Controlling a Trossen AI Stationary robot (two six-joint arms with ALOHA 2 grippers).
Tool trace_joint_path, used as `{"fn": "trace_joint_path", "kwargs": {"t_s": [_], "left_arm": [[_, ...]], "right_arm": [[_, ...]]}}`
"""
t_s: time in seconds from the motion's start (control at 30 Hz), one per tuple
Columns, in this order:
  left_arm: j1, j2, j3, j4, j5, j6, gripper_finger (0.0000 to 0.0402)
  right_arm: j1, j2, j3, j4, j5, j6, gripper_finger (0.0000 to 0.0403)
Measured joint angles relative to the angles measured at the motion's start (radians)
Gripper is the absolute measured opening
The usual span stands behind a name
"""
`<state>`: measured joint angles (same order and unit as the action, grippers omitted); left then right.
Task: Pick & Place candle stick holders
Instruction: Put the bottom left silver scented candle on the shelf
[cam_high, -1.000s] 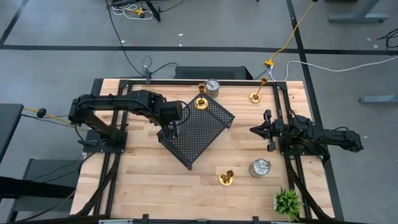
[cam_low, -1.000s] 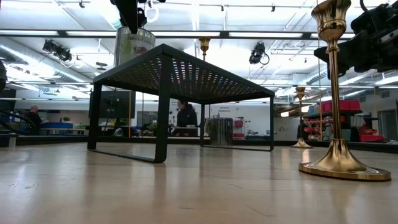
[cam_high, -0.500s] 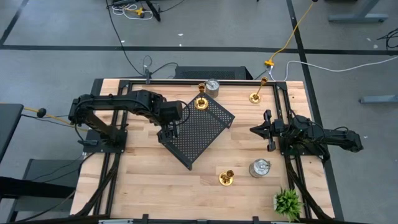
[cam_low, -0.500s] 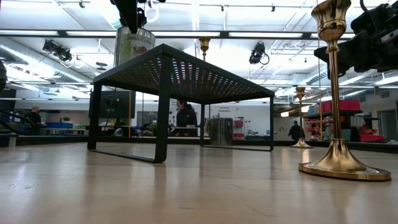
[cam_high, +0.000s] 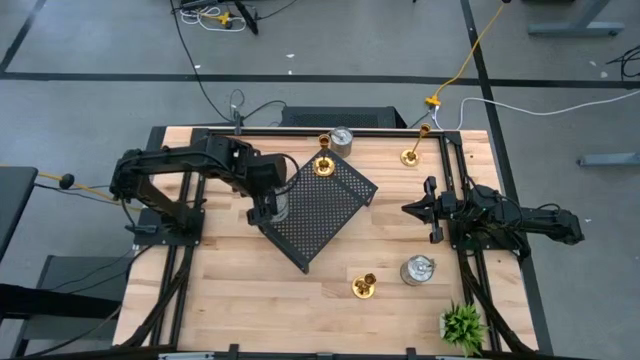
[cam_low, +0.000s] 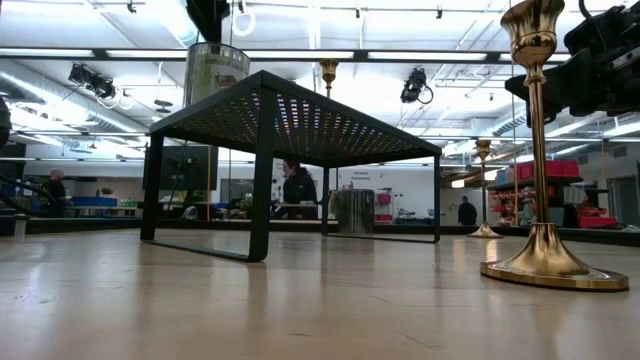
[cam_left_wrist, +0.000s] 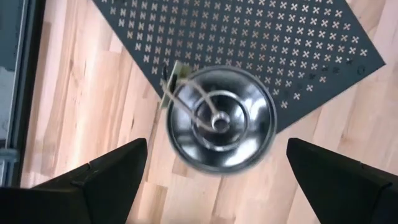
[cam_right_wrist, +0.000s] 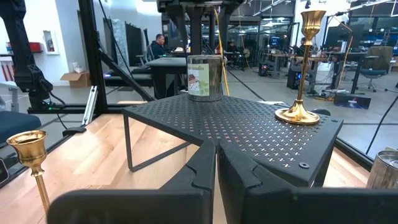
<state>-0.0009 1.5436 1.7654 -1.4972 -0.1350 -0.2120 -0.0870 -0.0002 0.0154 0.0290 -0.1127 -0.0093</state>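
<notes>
Overhead, a black perforated metal tray (cam_high: 317, 210) stands turned like a diamond on the pale wooden plank table (cam_high: 250, 280), raised on thin bent-bar legs. Two holders stand on it: a squat, shiny silver holder (cam_high: 279, 205) with a paper label near its left corner, and a gold holder (cam_high: 324, 163) with a round base and slim stem at its far corner. In the left wrist view the silver holder (cam_left_wrist: 221, 118) shows as a polished round cup with concentric rings, set on the tray's cross-shaped holes close to the edge.

The left tool (cam_high: 262, 203) hangs just above this silver holder, its two dark fingers (cam_left_wrist: 106, 180) spread wide on either side and gripping nothing. The right tool (cam_high: 430, 208) waits over the table's right side, its fingers (cam_right_wrist: 205, 165) pressed together and empty.

Off the tray, a second silver holder (cam_high: 342, 137) sits at the far edge just beside the tray's gold one, another gold holder (cam_high: 412, 155) stands near the far right corner, a gold holder (cam_high: 364, 286) and a silver holder (cam_high: 417, 270) stand side by side toward the near edge, and a small green plant (cam_high: 462, 325) occupies the near right corner.
</notes>
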Motion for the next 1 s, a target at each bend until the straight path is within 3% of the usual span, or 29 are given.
{"fn": "trace_joint_path", "kwargs": {"t_s": [0.27, 1.0], "left_arm": [[-0.041, 0.0, 0.085, -0.025, 0.0, -0.058, 0.0382], [-0.161, -0.079, 0.085, -0.055, -0.048, -0.027, 0.017]], "right_arm": [[0.0, 0.0, 0.0, 0.0, 0.0, 0.0, 0.0023], [0.0, 0.0, 0.0, 0.0, 0.0, 0.0, 0.0023]]}}
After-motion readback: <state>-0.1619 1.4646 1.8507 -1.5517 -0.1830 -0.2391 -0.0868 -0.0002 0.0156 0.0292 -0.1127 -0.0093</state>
